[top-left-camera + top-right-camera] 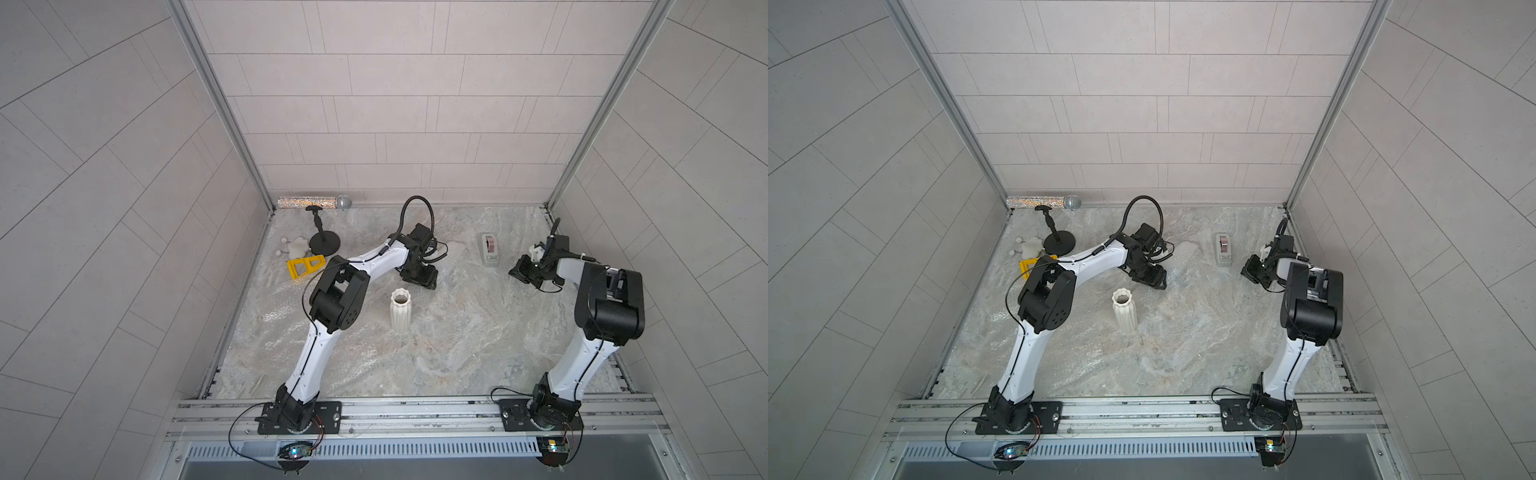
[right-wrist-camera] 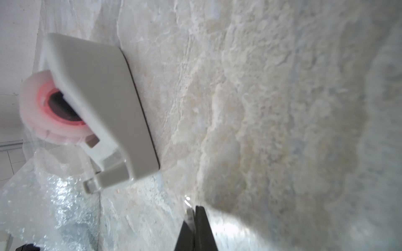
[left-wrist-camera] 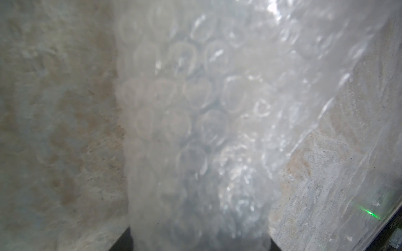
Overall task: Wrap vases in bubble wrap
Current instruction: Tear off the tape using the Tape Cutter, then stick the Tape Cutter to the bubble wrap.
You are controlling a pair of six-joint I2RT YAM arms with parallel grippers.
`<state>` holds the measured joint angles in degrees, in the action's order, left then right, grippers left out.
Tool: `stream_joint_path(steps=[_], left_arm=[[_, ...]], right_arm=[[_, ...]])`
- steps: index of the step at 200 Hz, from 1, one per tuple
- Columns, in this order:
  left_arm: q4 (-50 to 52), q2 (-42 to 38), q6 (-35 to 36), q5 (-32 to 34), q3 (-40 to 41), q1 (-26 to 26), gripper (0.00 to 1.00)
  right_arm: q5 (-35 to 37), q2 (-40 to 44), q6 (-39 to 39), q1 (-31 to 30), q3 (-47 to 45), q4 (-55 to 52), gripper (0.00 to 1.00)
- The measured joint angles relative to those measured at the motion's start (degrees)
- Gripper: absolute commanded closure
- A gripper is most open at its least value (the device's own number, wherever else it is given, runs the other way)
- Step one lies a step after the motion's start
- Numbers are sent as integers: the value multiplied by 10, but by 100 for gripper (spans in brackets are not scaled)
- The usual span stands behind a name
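Observation:
The white ribbed vase (image 1: 401, 309) (image 1: 1124, 309) stands upright mid-table, untouched. Thin clear bubble wrap (image 1: 282, 307) (image 1: 1000, 320) lies spread over the table's left part. Behind the vase my left gripper (image 1: 424, 282) (image 1: 1152, 280) points down at the table. In the left wrist view its jaws (image 3: 199, 243) hold a rolled bundle of bubble wrap (image 3: 195, 108); a dark bluish shape shows faintly inside, too blurred to name. My right gripper (image 1: 517, 272) (image 1: 1250, 270) (image 2: 194, 209) is shut, low over the table beside the tape dispenser.
A grey tape dispenser (image 1: 489, 248) (image 1: 1224, 249) (image 2: 104, 108) stands at the back right. At the back left are a glittery microphone (image 1: 316, 202), a black stand (image 1: 324, 241), a yellow plastic piece (image 1: 305, 267) and a small white object (image 1: 297, 246). Walls close three sides.

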<state>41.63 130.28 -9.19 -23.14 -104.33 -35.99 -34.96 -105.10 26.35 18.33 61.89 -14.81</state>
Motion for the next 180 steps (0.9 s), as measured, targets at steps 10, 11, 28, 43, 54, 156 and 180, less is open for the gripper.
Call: stream_joint_path(steps=[10, 11, 28, 43, 54, 156, 180], left_arm=[[-2, 0, 0, -2, 1, 0, 64], [-2, 0, 0, -2, 1, 0, 64], [-4, 0, 0, -8, 3, 1, 64], [-9, -2, 0, -14, 8, 1, 65], [-11, -3, 0, -16, 10, 1, 65], [-30, -41, 0, -38, 75, 1, 66], [-37, -44, 0, -52, 84, 1, 66]], right_arm=[[-5, 29, 1, -4, -12, -5, 100], [-6, 34, 1, -5, -14, -5, 100], [-27, 93, 7, -16, -39, -5, 100], [-45, 138, 9, -29, -59, -7, 100], [-56, 169, 9, -47, -73, -12, 100], [-113, 137, 19, -303, -88, 4, 100], [-113, 105, 10, -311, -64, 1, 100]])
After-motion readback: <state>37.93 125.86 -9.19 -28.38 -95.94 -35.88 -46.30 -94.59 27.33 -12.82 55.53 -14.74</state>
